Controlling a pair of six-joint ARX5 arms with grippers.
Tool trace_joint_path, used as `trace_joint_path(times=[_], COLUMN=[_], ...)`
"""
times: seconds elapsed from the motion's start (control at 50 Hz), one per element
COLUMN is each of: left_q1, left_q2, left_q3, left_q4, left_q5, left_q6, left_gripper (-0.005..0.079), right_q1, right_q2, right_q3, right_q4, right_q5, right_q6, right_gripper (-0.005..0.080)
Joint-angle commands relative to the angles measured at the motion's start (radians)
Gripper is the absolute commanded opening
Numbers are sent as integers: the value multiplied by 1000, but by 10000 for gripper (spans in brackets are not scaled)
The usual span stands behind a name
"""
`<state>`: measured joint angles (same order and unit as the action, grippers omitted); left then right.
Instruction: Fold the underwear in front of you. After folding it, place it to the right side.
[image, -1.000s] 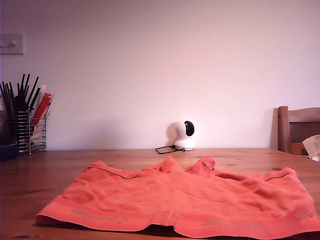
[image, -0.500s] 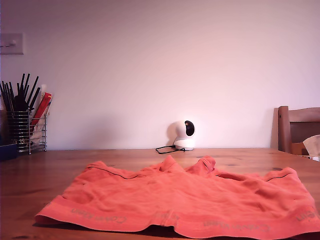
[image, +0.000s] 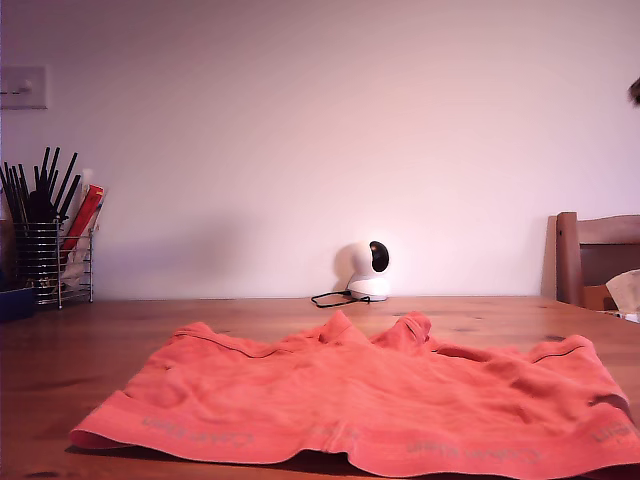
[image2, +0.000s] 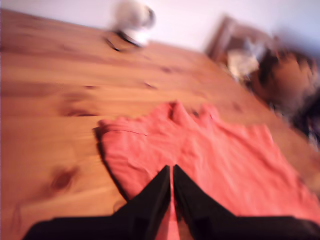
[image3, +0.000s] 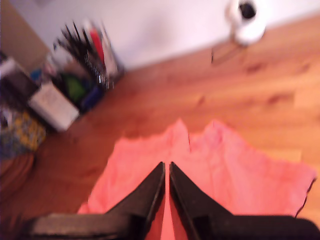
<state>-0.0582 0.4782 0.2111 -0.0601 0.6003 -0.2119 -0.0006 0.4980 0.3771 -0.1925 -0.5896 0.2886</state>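
The underwear (image: 360, 400) lies spread flat on the wooden table (image: 70, 350), waistband toward the exterior camera and the two leg openings pointing toward the small white camera (image: 368, 270) that stands by the wall behind it.

My first gripper (image2: 172, 170) hangs above the garment with its black fingers drawn together, only a thin slit between them, nothing caught there. Its tips point along the fabric toward the white camera.

My second gripper (image3: 166, 166) is likewise over the cloth, its fingers nearly touching and empty, aimed at the notch between the two legs.

Neither gripper shows in the exterior view. A wire utensil holder (image: 50, 262) sits well to the exterior view's left of the white camera.
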Motion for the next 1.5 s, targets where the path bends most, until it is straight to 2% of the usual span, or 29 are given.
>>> trace_joint_path(times=[0.0,0.22,0.38,0.6,0.84,1.1,1.22,1.38,1.48], left_q1=[-15,-63,-108,-172,-238,-346,-390,-399,-399], left_q2=[68,296,446,624,753,866,916,1004,1059], left_q3=[19,97,148,208,277,372,427,486,514], left_q4=[9,34,32,31,31,30,2,-122,-163], left_q5=[3,21,25,25,25,24,-25,-123,-159], left_q6=[57,159,179,220,221,228,238,201,123], left_gripper=[-19,-19,-19,-19,-19,-19,-19,-19,-19], right_q1=[-6,-6,-6,-6,-6,-6,-6,-6,-6], right_q2=[42,174,230,273,325,396,429,442,442], right_q3=[26,64,64,64,64,64,64,64,64], right_q4=[8,8,7,0,-68,-66,-59,-44,-32], right_q5=[-11,-46,-93,-112,-108,-107,-107,-107,-107], right_q6=[-33,-72,-71,-54,-48,-48,-50,-53,-53], right_gripper=[-13,-13,-13,-13,9,19,20,20,15])
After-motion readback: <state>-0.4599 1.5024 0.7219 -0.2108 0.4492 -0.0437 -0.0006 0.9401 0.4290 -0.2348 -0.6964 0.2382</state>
